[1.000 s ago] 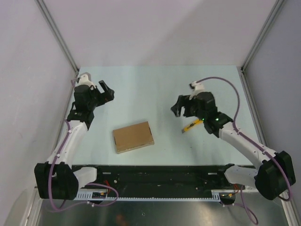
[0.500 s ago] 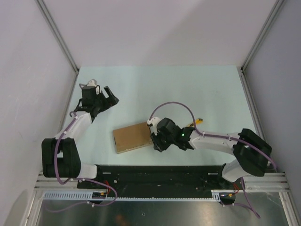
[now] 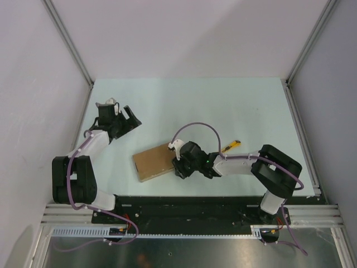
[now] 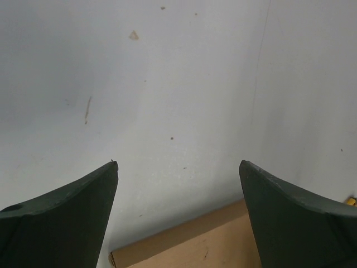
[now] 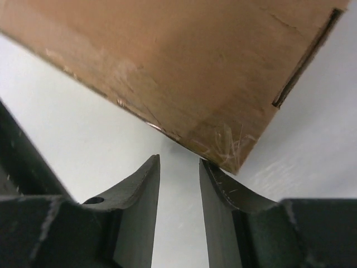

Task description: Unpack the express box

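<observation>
The express box [image 3: 155, 163], flat brown cardboard with its lid shut, lies on the pale table near the front edge. My right gripper [image 3: 179, 167] is low at the box's right end. In the right wrist view its jaws [image 5: 179, 159] stand a narrow gap apart with nothing between them, and the right fingertip [image 5: 215, 173] touches the box's near corner [image 5: 167, 61]. My left gripper [image 3: 133, 117] is wide open and empty, up left of the box. In the left wrist view [image 4: 178, 164] the box's far edge [image 4: 195, 245] shows below it.
A yellow-black utility knife [image 3: 230, 147] lies on the table right of the box, behind the right forearm; its tip shows in the left wrist view [image 4: 351, 201]. Side walls with metal rails close in the table left and right.
My right arm swung left and down from beside the knife to the box's right end. My left gripper shifted slightly. The box has barely moved.
</observation>
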`<action>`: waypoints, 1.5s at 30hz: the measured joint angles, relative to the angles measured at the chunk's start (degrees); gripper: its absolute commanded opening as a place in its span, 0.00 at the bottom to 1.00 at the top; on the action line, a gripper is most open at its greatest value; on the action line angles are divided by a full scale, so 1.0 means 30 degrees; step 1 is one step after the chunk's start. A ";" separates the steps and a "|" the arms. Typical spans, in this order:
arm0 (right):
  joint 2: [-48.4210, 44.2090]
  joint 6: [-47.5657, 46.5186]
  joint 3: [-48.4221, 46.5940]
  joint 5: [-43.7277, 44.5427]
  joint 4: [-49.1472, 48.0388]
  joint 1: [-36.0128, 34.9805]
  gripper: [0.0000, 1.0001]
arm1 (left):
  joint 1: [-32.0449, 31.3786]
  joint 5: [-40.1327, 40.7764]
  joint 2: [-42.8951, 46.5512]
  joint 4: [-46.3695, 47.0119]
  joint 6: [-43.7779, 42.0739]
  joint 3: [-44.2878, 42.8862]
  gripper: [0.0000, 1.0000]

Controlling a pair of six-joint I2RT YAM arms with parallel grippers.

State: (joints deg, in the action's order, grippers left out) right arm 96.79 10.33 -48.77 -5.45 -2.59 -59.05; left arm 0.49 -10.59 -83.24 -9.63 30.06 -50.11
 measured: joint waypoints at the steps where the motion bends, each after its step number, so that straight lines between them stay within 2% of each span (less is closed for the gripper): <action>1: 0.0160 0.0066 0.0000 0.0182 -0.0503 0.0109 0.40 | 0.0117 0.0044 0.0000 -0.0044 0.0000 0.0000 0.95; 11: 0.2579 0.1887 -0.0729 0.1319 -0.5107 0.2965 0.51 | 0.0459 -0.0138 0.0036 -0.0546 0.0066 0.0692 0.91; 18: 0.4422 0.3373 -0.2433 -0.0576 -0.6492 0.5880 0.57 | 0.0466 -0.0692 0.0015 -0.0867 0.0750 0.3024 0.88; 30: 0.6309 0.4466 -0.4699 -0.2572 -0.6710 0.5938 0.57 | 0.0262 -0.2302 0.3191 -0.1129 0.2084 0.5836 0.90; 35: 0.7198 0.4969 -0.5858 -0.2667 -0.6783 0.5880 0.58 | -0.1137 -0.2769 0.4218 -0.1290 0.2514 0.6521 0.88; 40: 0.7344 0.5370 -0.6499 -0.1923 -0.6025 0.5894 0.60 | -0.2426 -0.2834 0.4918 -0.1282 0.2550 0.6528 0.86; 45: 0.6492 0.5865 -0.6645 0.0102 -0.3636 0.6477 0.70 | -0.2557 -0.2339 0.5668 -0.1304 0.2492 0.6528 0.89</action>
State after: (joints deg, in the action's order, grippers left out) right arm 116.27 27.92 -68.71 -5.15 -13.50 -39.62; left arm -7.18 -17.61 -66.24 -13.54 37.54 -30.52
